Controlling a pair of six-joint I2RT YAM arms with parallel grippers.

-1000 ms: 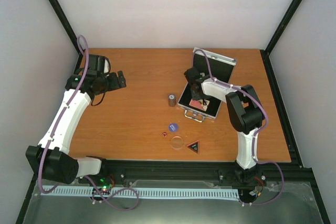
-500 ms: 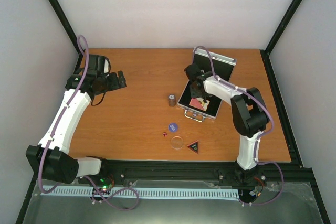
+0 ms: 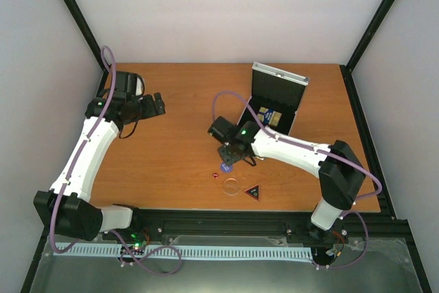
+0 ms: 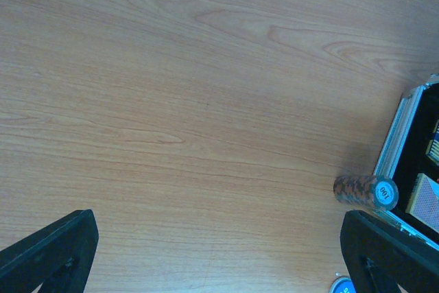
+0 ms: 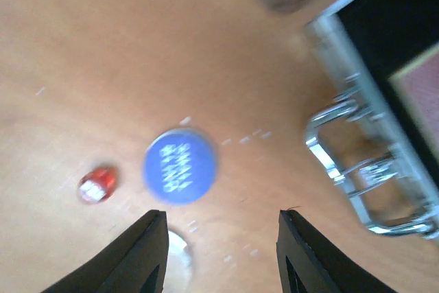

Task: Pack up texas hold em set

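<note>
Seen from above, a wooden table [image 3: 171, 162] holds an open silver case [image 3: 300, 87] toward its far right corner. Its lid is raised and two card decks [image 3: 269, 116] already lie in its black lining. The right gripper [image 5: 221, 221] hangs low over the loose pieces near the middle of the near edge, with its fingers apart and nothing between them. In the right wrist view, the blue chip [image 5: 180, 166] lies flat on the wood just ahead of the fingers and nearer the left one. A red die [image 5: 96, 183] sits beside the chip, and a clear disc [image 5: 180, 250] shows close against that same finger. The black triangle [image 3: 253, 192] lies nearer the near edge. A dark cylinder [image 4: 365, 190] stands just outside the case wall, near the case's handle [image 5: 343, 162]. The left gripper [image 3: 159, 104] waits, fingers wide, near the far left corner. The step looks to be picking up the chip. To do it well, the gripper should centre over the chip and come straight down until the tips meet the wood either side. It should then close on the thin rim without knocking the die or the disc, as a flat chip can easily slip out.
</note>
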